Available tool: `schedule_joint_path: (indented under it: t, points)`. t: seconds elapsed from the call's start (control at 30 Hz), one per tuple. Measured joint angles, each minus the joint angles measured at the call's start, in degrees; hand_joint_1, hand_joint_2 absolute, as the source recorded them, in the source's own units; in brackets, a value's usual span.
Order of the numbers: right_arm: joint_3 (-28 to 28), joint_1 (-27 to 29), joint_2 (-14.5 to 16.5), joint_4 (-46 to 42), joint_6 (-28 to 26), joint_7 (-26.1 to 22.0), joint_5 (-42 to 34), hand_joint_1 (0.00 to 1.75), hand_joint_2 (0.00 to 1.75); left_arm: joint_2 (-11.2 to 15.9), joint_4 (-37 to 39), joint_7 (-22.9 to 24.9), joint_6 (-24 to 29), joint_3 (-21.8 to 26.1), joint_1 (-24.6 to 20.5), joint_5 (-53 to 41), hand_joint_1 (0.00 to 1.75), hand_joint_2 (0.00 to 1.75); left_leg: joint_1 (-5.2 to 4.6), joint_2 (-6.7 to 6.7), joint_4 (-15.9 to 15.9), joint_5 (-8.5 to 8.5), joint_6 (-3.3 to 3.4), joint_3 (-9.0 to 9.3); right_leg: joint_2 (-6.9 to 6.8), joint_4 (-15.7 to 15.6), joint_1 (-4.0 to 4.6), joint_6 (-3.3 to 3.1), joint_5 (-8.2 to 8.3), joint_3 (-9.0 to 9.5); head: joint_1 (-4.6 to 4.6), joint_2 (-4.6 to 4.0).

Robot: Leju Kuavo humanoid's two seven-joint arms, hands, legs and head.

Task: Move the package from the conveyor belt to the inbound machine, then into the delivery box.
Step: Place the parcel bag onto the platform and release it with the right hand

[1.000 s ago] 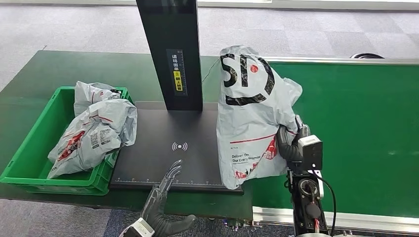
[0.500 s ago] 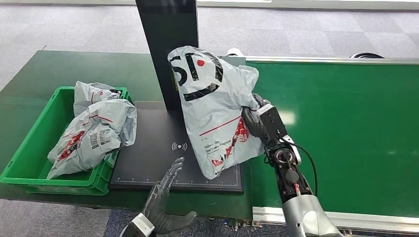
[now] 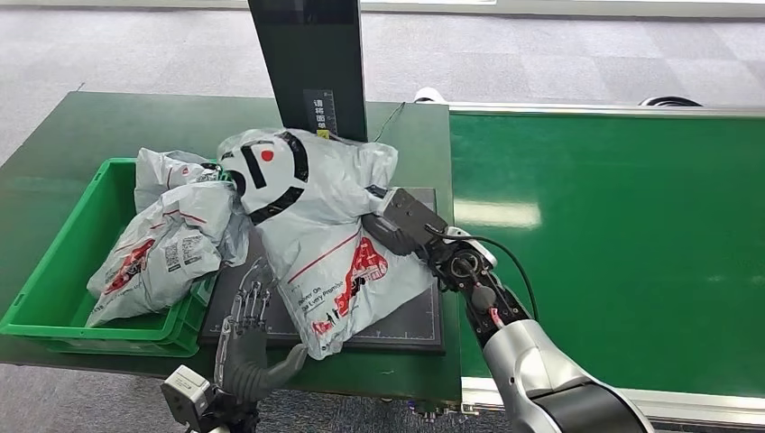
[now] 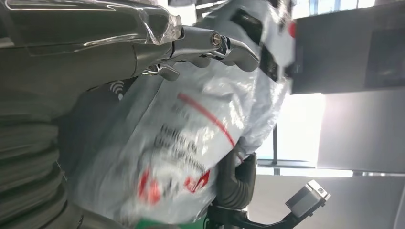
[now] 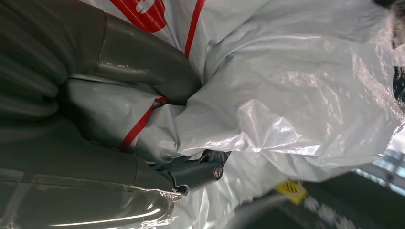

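The right hand (image 3: 390, 227) is gripping the package (image 3: 311, 225), its fingers pressing into the crumpled plastic at the bag's side, as the right wrist view shows close up. The package is being held tilted above the scanner plate (image 3: 410, 311) of the inbound machine (image 3: 311, 54), its upper end leaning toward the column and its lower corner hanging over the plate's front edge. Its printed end is just beside the green box (image 3: 54, 307), near the two packages (image 3: 171, 244) lying inside.

The left hand (image 3: 248, 329) is standing upright at the plate's front edge with its fingers spread and holding nothing, just beside the package's lower corner; whether it is touching the bag, I cannot tell. The machine and the box are sitting on the dark green table (image 3: 117, 122), and the conveyor belt (image 3: 613, 234) is lying to the right.
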Motion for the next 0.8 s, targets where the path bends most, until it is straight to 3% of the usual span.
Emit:
schedule_joint_path:
  t: [0.17,0.2,0.33,0.47,0.57,0.7,0.8]
  points:
    - [3.9,-0.7,1.2,2.9,1.0,6.6,3.7,1.75,1.75,-0.7,-0.3,0.0,-0.3,1.9,0.4,-0.7,0.00,1.75,-0.01,-0.01,0.0,0.00,0.00,0.00,0.00,0.0,-0.01,0.00,0.00,0.00,-0.01,0.00]
    - [4.7,-0.7,1.3,3.3,0.6,8.1,4.4,1.68,1.75,-0.8,-0.5,0.0,-0.4,2.2,0.5,-0.8,0.00,1.75,-0.01,-0.01,0.0,0.00,0.00,0.00,0.00,0.0,-0.01,0.00,0.00,0.00,0.00,0.00]
    - [7.0,-0.7,1.8,4.3,-4.5,13.1,6.6,0.00,1.75,-1.3,-1.3,0.6,-0.8,3.0,1.2,-1.1,0.00,1.75,-0.01,-0.01,0.0,0.00,0.00,0.00,0.00,0.0,-0.01,0.00,0.00,-0.01,-0.01,0.00]
    - [7.9,-0.7,1.9,4.8,-10.6,15.3,6.9,0.00,1.75,-1.6,-1.9,1.2,-1.1,3.4,1.8,-1.4,0.00,1.75,0.00,-0.01,0.0,0.00,0.00,0.00,0.00,0.0,0.00,0.00,0.00,-0.03,0.00,0.00]
    - [7.9,-0.6,1.8,4.7,-15.0,12.8,4.8,0.00,1.75,-1.7,-1.9,1.2,-1.3,3.5,1.9,-1.5,0.00,1.75,0.00,0.00,0.0,0.00,0.00,0.00,0.00,0.0,-0.01,0.00,0.00,-0.04,0.00,0.00]
    - [5.4,0.4,1.5,3.4,-21.6,4.6,-2.3,0.00,1.75,-1.7,-1.8,1.2,-0.9,3.5,1.9,-1.3,0.00,1.75,-0.01,-0.01,0.0,0.00,0.00,0.00,0.00,0.0,-0.01,0.00,0.00,-0.04,0.00,0.00]
    - [2.3,2.3,1.2,0.6,-22.6,-3.9,-10.0,0.00,1.75,-1.7,-1.3,0.9,-0.3,3.5,1.7,-0.9,0.00,1.75,-0.01,-0.01,0.0,0.00,0.00,0.00,0.00,0.0,-0.01,0.00,0.00,-0.04,0.00,0.00]
